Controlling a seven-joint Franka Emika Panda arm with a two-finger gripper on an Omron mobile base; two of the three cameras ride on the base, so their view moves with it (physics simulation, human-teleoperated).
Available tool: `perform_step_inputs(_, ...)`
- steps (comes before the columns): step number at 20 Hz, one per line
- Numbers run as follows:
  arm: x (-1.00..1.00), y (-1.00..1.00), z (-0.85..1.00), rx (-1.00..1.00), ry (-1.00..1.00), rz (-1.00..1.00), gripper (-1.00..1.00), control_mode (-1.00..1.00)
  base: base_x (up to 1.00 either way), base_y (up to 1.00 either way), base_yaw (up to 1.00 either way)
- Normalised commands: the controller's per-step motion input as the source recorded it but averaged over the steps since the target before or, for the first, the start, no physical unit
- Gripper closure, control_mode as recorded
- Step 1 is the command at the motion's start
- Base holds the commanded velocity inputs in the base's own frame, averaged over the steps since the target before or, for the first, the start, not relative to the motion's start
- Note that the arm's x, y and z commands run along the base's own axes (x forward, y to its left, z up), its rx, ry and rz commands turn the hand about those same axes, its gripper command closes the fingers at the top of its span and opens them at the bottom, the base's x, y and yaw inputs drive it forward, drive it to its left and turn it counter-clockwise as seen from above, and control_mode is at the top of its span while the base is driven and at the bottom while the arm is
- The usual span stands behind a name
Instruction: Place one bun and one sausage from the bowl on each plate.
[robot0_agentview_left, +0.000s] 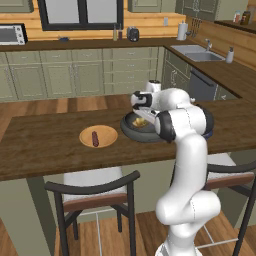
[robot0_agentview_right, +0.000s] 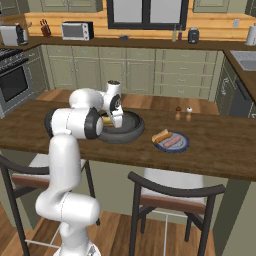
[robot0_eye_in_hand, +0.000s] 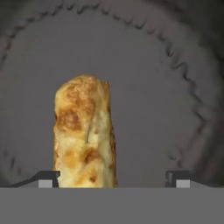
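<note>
the claw (robot0_eye_in_hand: 112, 178) hangs low inside the dark bowl (robot0_agentview_left: 131, 131), its two tips spread wide, one on each side of the bun (robot0_eye_in_hand: 85, 133) with a gap showing on the right side; the left tip sits right at the bun's edge, and whether it touches cannot be told. nothing is pinched. the bun lies on the grey floor of the bowl, golden with browned patches, running lengthwise away from the claw. in the left base view the bun (robot0_agentview_left: 139, 122) shows as a yellow patch in the bowl, just under the hand. the bowl stands on the dark wooden surface (robot0_agentview_left: 45, 145). to its left there, apart from it, sits the tan plate (robot0_agentview_left: 107, 140) with a dark red-brown sausage (robot0_agentview_left: 95, 138) lying on it. in the right base view the bluish-grey plate (robot0_agentview_right: 183, 145) lies to the right of the bowl (robot0_agentview_right: 131, 134), near but not touching, and carries a second bun (robot0_agentview_right: 161, 136) and a pink sausage (robot0_agentview_right: 171, 143) side by side.
</note>
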Motion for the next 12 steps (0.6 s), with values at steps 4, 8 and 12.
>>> perform_step_inputs(4, -0.01, 0.10, 0.00, 0.01, -0.13, 0.00, 1.00, -1.00, 0.00, 0.00, 0.00)
perform_step_inputs(8, -0.05, 0.00, 0.63, 0.01, -0.08, -0.02, 1.00, -1.00, 0.00, 0.00, 0.00)
perform_step_inputs(12, -0.12, 0.08, 0.95, 0.00, -0.02, -0.01, 1.00, -1.00, 0.00, 0.00, 0.00)
